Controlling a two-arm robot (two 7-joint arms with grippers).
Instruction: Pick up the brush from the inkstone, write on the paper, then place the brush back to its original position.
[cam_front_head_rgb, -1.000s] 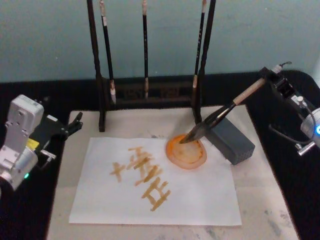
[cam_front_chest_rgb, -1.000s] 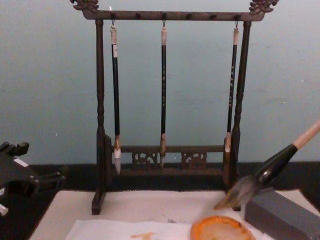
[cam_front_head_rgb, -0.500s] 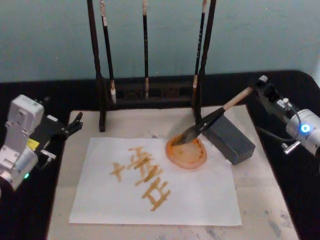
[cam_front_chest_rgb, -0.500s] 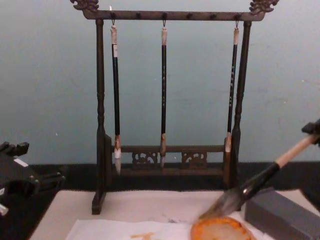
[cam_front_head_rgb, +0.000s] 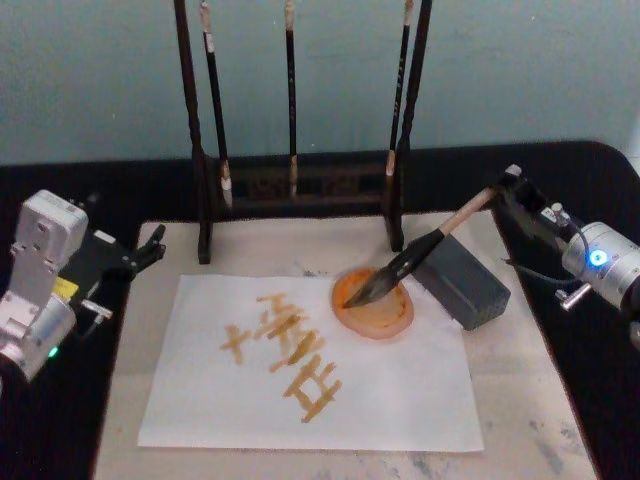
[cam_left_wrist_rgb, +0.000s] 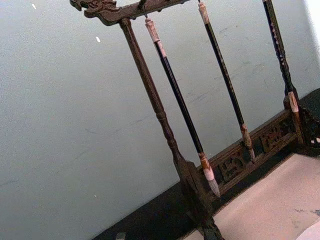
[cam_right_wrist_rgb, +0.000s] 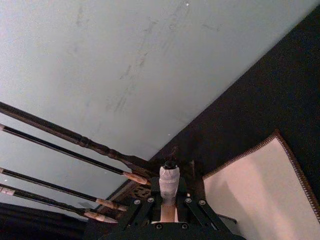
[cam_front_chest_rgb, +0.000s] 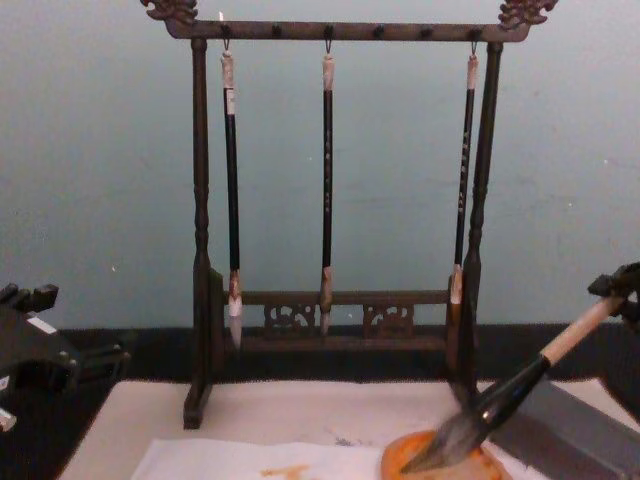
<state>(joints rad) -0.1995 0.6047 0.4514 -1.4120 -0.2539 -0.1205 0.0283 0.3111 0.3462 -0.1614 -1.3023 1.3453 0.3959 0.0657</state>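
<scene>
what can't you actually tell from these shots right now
- Head view: whether the brush tip touches the orange dish; the tuft covers the spot.
- Chest view: the paper and its writing, cut off by the bottom edge.
- Right wrist view: the brush below the right gripper, hidden by the gripper's body.
- Head view: left gripper, beside the mat, too small for detail.

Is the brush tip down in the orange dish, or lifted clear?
Down: the brush, slanted in the right gripper, rests bristles in the orange dish.
</scene>
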